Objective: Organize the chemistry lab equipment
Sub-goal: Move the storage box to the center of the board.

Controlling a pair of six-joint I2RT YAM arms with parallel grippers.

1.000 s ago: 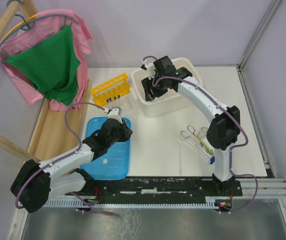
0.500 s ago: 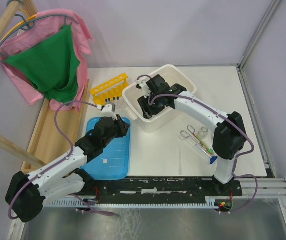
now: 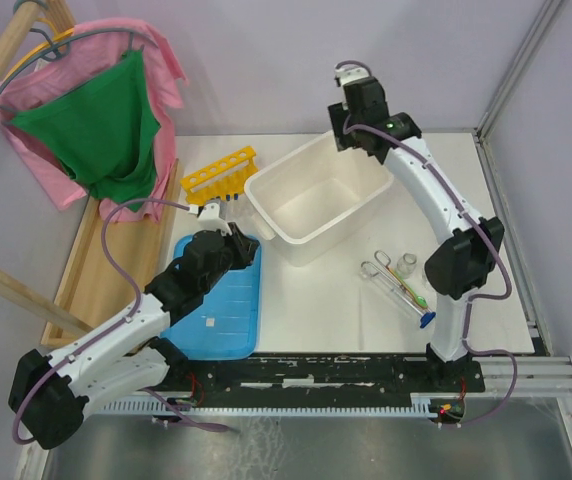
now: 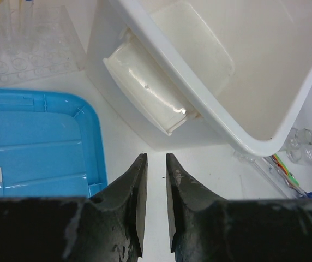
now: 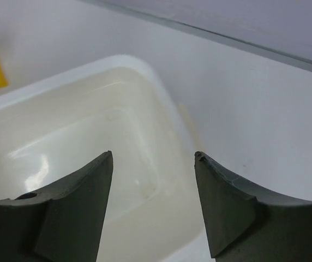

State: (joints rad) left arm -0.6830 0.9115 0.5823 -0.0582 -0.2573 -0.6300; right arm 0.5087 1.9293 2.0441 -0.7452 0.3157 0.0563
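The right gripper (image 3: 351, 112) is lifting clear of the tub (image 3: 266, 200), jaws wide, empty (left gripper (image 4: 155, 180) nearly closed). The tongs (image 3: 384, 277) are lying diagonally nearer the right arm.

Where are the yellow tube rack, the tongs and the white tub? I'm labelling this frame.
yellow tube rack (image 3: 222, 172), top external view, on its top plate.
metal tongs (image 3: 374, 268), top external view, on the handle loops.
white tub (image 3: 266, 207), top external view, on its left rim.

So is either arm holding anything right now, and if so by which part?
Nothing is held. The right end effector hangs open above the white tub; the left end effector is nearly closed with nothing between its fingers.
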